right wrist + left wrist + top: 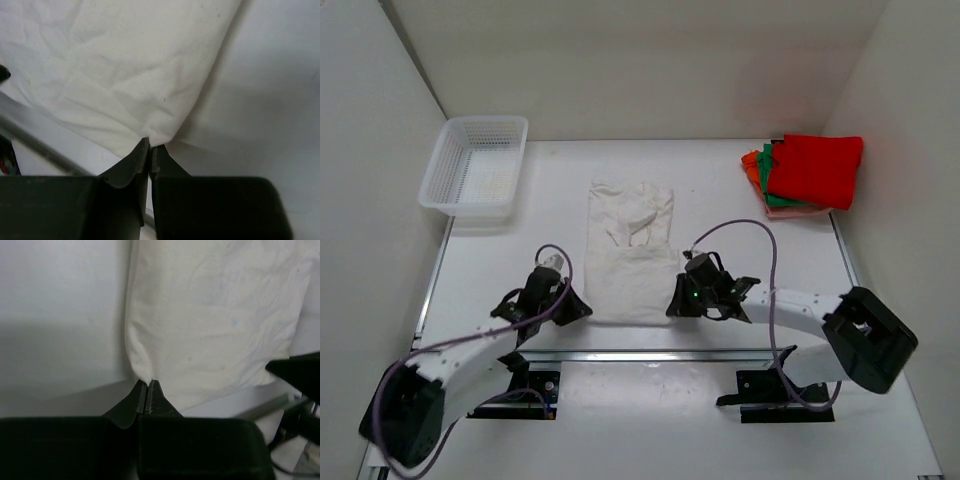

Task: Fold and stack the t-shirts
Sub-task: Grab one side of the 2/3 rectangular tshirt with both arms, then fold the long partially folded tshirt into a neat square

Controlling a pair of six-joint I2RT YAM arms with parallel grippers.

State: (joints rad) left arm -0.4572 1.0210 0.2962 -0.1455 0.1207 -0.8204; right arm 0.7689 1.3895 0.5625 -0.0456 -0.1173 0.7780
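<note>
A white t-shirt [630, 250] lies folded into a long strip in the middle of the table, sleeves tucked in. My left gripper [582, 312] is shut on its near left corner, the cloth [215, 320] pinched at the fingertips [148, 382]. My right gripper [672, 308] is shut on the near right corner, where the fabric [125, 70] bunches into the fingertips [151, 144]. At the far right lies a stack of folded t-shirts, red [815, 170] on top, green [770, 180] and orange [752, 168] edges showing beneath.
A white plastic mesh basket [475, 168] stands at the far left of the table. White walls close in on both sides and the back. A metal rail [650, 352] runs along the near table edge between the arm bases.
</note>
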